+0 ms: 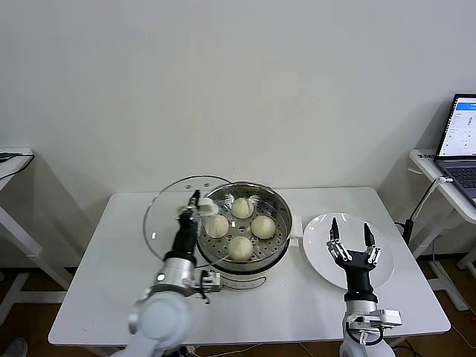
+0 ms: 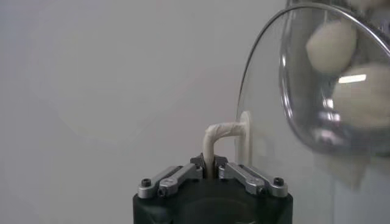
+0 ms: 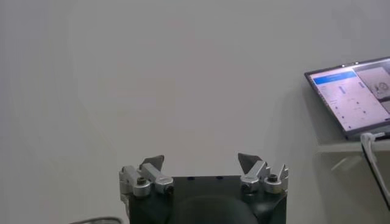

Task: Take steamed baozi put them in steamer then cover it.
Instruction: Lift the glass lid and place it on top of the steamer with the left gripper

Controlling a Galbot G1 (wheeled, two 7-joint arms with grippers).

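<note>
One glass cover [image 1: 178,216], rigid, slippery and breakable, hangs by its handle [image 2: 220,141], pinched in the left pincer [image 1: 193,210]; right pincer [image 1: 349,236] spread.

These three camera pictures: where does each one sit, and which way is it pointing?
Head view: from the robot's head, looking down on the white table; shows both arms, the shiny round steel steamer holding four cream-white baozi, and the flat white plate.
Left wrist view: behind the left gripper, jaws shut on the white handle of the clear round glass lid, held tilted.
Right wrist view: behind the open right gripper, facing the wall and an open laptop.
Shared: head and left wrist both show lid and baozi.
</note>
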